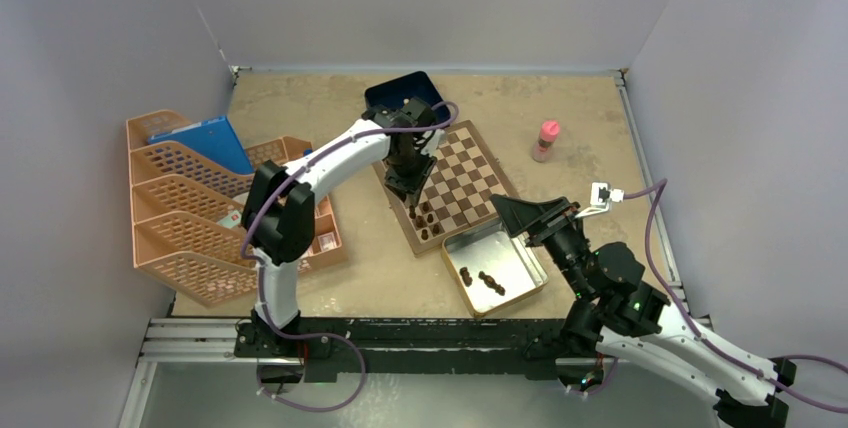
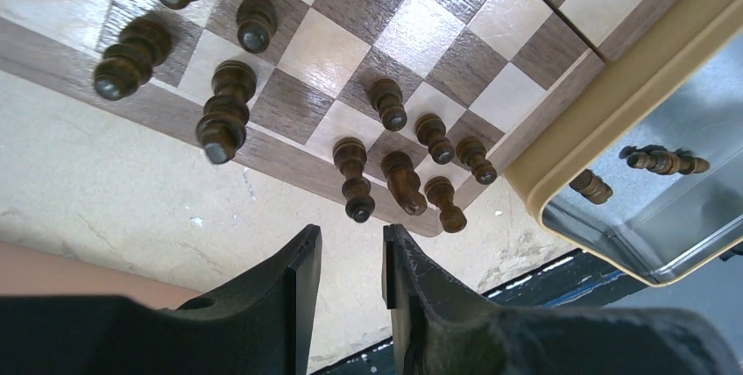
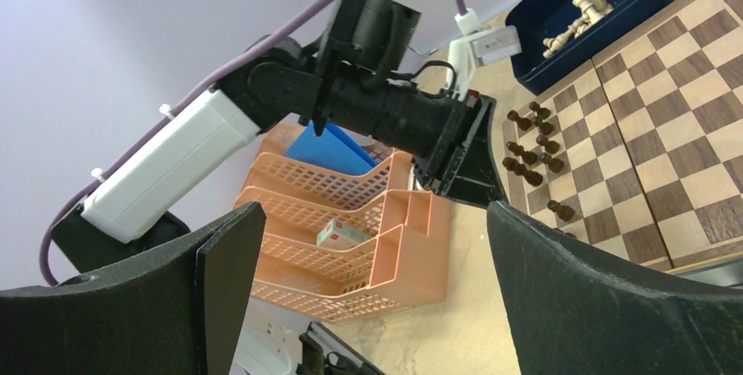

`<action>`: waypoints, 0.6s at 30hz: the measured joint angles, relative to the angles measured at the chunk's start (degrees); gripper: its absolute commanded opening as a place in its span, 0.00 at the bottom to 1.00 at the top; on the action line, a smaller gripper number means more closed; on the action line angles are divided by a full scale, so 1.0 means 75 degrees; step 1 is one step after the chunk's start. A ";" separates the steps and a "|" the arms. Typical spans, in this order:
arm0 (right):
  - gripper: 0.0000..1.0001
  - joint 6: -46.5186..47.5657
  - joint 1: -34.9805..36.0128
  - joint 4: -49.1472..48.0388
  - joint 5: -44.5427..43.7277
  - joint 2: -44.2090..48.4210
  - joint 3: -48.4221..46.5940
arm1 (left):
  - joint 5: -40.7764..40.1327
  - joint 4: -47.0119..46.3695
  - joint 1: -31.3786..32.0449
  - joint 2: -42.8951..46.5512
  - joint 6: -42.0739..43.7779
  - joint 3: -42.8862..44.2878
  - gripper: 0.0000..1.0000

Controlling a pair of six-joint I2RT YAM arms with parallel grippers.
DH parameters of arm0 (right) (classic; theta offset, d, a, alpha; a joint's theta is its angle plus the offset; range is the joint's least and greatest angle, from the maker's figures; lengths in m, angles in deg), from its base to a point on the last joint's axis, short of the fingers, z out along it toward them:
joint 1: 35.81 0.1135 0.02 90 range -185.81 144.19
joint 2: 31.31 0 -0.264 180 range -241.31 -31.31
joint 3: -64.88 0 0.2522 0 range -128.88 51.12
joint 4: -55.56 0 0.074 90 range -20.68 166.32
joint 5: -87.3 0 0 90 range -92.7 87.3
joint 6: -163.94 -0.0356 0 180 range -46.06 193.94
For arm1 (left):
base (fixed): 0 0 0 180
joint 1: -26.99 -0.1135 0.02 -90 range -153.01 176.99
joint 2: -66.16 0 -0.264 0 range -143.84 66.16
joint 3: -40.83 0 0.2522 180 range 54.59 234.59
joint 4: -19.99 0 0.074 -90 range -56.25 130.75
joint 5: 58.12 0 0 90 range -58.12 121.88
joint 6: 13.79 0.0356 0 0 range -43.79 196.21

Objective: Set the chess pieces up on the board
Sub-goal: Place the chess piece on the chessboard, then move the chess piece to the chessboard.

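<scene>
The board [image 1: 455, 170] lies at the table's middle. Several dark brown chess pieces [image 1: 425, 220] stand on its near-left corner; in the left wrist view [image 2: 399, 178] they stand in two loose groups on the board [image 2: 438, 51]. A few more dark pieces [image 1: 485, 281] lie in the silver tin [image 1: 520, 248]. My left gripper [image 1: 408, 188] hovers over that corner, and its jaws [image 2: 350, 235] stand a little apart and empty. My right gripper [image 1: 510, 210] is wide open and empty [image 3: 372, 213] above the tin's far edge. It faces the left arm and the board [image 3: 683, 112].
A dark blue box [image 1: 400, 91] behind the board holds pale cream chessmen [image 3: 574, 16]. Orange stacked trays [image 1: 200, 218] with a blue folder [image 1: 205, 143] stand at the left. A pink bottle [image 1: 546, 140] stands right of the board.
</scene>
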 measured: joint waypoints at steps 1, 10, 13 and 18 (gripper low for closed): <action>0.99 0.0000 0.0000 0.0000 -0.0003 -0.0006 0.0000 | -0.0041 -0.0038 0.0000 0.0105 -0.0003 -0.0029 0.31; 0.99 0.0000 0.0000 0.0000 0.0000 -0.0052 0.0000 | -0.0090 -0.0344 0.0000 0.0443 -0.0006 -0.0425 0.31; 0.99 0.0000 0.0000 0.0000 -0.0003 -0.0052 0.0000 | -0.0064 -0.0399 0.0000 0.0443 -0.0006 -0.0580 0.31; 0.99 0.0003 0.0000 -0.0003 -0.0003 -0.0052 0.0000 | -0.0041 -0.0510 0.0000 0.0443 -0.0006 -0.0667 0.29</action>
